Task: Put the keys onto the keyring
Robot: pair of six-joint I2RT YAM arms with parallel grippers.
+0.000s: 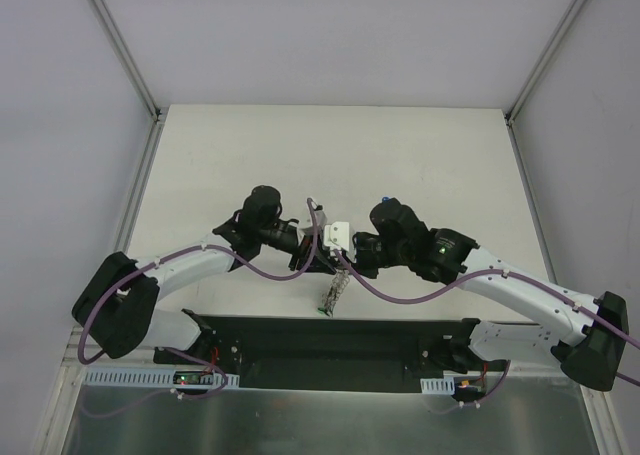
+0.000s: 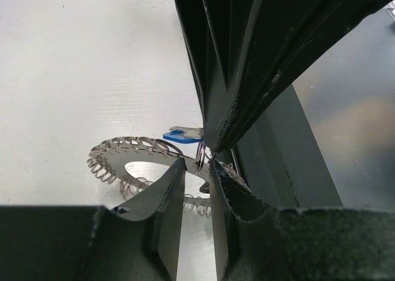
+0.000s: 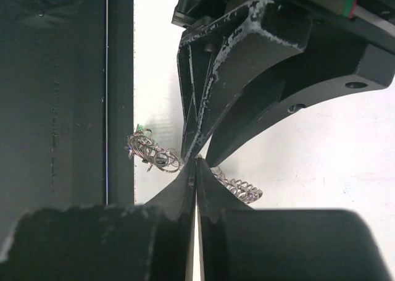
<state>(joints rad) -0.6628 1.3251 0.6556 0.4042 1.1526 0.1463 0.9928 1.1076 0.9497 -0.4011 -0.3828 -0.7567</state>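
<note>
Just beyond the black base plate (image 1: pixel 330 340), the right gripper (image 3: pixel 196 170) is pinched tight on the keyring (image 2: pixel 123 150), whose coil trails out either side of its tips. The left gripper (image 2: pixel 197 170) meets it tip to tip, jaws narrowly apart around a loop of the coil; whether they press it I cannot tell. The green key (image 3: pixel 143 131) sits at the coil's end nearest the plate.

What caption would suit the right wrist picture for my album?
Right gripper shut on the coiled keyring, left gripper facing it tip to tip.
</note>
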